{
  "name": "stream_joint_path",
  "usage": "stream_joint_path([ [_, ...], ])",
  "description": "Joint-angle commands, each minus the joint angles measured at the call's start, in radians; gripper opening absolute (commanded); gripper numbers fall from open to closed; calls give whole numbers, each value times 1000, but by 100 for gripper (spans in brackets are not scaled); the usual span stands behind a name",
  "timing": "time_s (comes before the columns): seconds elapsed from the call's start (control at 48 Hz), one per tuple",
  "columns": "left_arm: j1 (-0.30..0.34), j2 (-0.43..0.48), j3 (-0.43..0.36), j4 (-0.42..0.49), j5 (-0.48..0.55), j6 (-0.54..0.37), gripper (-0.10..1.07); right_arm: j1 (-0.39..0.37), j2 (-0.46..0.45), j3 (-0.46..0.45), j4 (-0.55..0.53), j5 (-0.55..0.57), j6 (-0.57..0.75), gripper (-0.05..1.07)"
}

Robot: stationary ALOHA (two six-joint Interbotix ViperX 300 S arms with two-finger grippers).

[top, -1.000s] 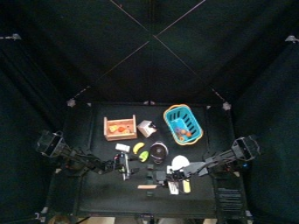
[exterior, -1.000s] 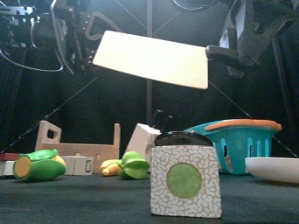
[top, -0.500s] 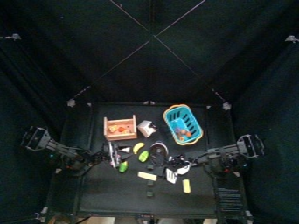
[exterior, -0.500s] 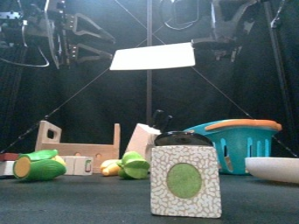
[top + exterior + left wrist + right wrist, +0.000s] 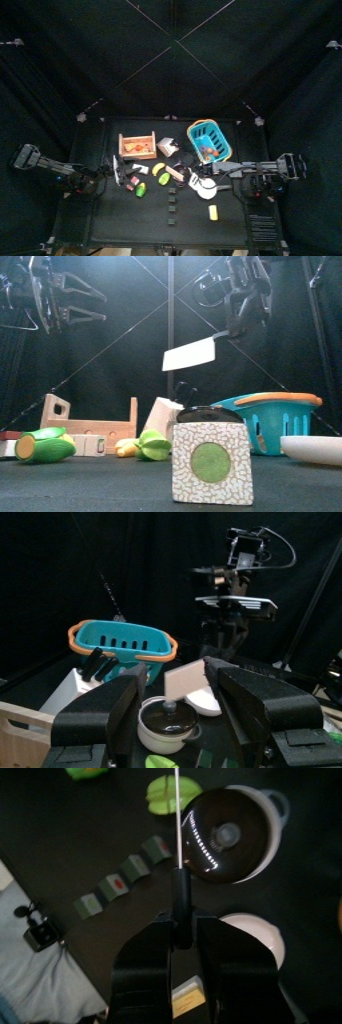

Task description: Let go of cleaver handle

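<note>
My teal basket (image 5: 274,416) holds something orange (image 5: 209,152). My right gripper (image 5: 181,933) stays clamped on the cleaver (image 5: 189,354), now higher and edge-on; my left gripper (image 5: 181,697) hangs spread apart.

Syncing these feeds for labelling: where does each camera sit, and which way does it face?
Top view: overhead, facing straight down on the black table; both arms show.
Front view: table's front edge, looking level past the speckled block; both arms hang behind.
Left wrist view: on the left arm, facing across the table; open left claw shows.
Right wrist view: on the right arm, facing down; right claw grips the white-bladed cleaver.
Shared: front and left wrist views both show the teal plastic basket.
</note>
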Motion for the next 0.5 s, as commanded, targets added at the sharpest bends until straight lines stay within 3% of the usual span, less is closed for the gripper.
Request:
stream_joint_path([
  [0.0,2,11,-20,2,-2,0,86,5,-43,-20,-3,-2,21,47],
  [0.292,0,34,-20,2,9,-2,86,-2,-25,-80,5,67,26,47],
  [0.479,-2,60,-25,31,84,6,86,5,-23,-77,8,67,18,47],
])
